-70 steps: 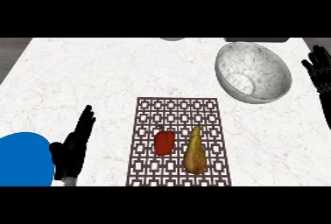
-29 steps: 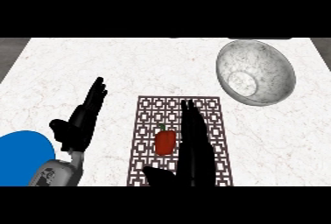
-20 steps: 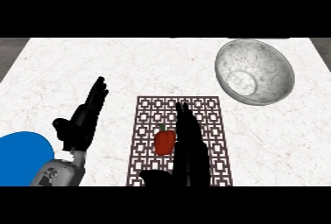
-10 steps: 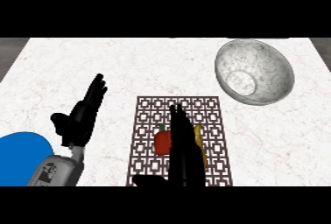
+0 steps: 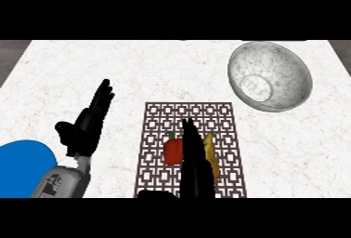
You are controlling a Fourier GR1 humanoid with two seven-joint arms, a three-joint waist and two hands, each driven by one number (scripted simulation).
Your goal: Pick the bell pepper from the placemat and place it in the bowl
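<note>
Moved since earlier: right hand (image 5: 195, 162), before up beside the bowl (image 5: 270, 76), now down over the placemat (image 5: 188, 116); in the last half second drawn closer in along the pepper's right side. Left hand (image 5: 86, 125) raised and set farther up the counter (image 5: 137, 69) than at the start.
Bell pepper (image 5: 172, 151): red, green stem pointing away, lying left of centre on the placemat, in the same spot as before, not lifted, well apart from the bowl.
Right hand: fingers straight and pressed together, pointing away from the robot, laid between the pepper and the yellow squash (image 5: 211, 153) and hiding much of the squash. Thumb seemingly spread apart, low at the placemat's near edge. Nothing gripped. Touching the pepper or only just beside it: cannot tell.
Why so held: likely a side approach, fingers slid into the gap so that a curl closes on the pepper alone and leaves the squash out.
Left hand: spread, fingers up, resting left of the placemat, out of the right arm's way.
Bowl: grey, marbled, at the counter's far right, mouth turned toward the view.
Blue round thing (image 5: 24, 167): lower left, beside the left forearm, partly cut off.
Step in hand: pre-grasp, by judgement.
Progress: early; closing, lifting, carrying right and releasing all to come.
Risk: squash just beside the fingers, easily nudged or caught in the curl.
</note>
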